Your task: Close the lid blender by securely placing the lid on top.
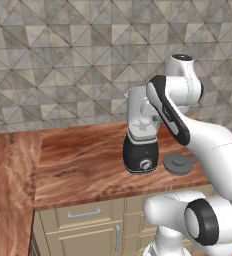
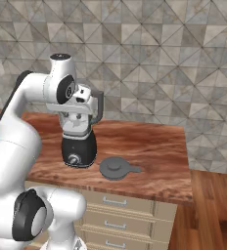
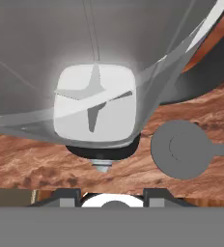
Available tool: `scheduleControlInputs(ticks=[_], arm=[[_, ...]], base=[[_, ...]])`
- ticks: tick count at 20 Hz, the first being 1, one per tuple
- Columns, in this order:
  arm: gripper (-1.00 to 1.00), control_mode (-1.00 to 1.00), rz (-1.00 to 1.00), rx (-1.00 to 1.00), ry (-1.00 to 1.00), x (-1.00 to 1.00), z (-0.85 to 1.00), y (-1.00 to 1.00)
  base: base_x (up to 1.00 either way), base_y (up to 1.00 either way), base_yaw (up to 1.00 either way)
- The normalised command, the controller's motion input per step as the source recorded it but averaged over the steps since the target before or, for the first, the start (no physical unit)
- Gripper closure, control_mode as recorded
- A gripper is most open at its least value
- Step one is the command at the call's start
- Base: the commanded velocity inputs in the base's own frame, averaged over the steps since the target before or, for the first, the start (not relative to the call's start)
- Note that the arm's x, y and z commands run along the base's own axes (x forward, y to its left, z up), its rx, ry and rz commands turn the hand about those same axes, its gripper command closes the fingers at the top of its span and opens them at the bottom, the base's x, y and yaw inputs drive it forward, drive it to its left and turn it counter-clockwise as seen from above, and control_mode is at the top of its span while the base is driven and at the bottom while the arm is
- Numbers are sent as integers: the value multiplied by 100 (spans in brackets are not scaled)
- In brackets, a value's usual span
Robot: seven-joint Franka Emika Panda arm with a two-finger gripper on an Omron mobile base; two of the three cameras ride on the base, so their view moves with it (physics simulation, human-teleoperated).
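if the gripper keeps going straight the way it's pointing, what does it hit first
Probably the blender: the gripper looks down into its open jar, blades straight ahead. The lid lies off to one side on the counter.

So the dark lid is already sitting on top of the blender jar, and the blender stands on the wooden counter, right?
Not quite. The lid is not on the jar: it lies flat on the wooden counter beside the blender, as the right base view shows. The blender does stand on the counter, its jar open.
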Motion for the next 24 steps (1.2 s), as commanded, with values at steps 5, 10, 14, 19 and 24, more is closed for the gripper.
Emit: scheduleControlInputs(ticks=[5, 10, 14, 19, 24], arm=[[-100, -100, 0, 4, -8, -36, -15, -29], [-100, -100, -11, 27, -11, -75, -36, -99], [-100, -100, -31, 32, -2, -72, -31, -100], [-100, -100, -65, 25, 13, -1, -34, -90], [-100, -100, -27, 12, 14, 9, -34, -79]], base=[[0, 0, 0], [0, 0, 0], [0, 0, 0], [0, 0, 0], [0, 0, 0]])
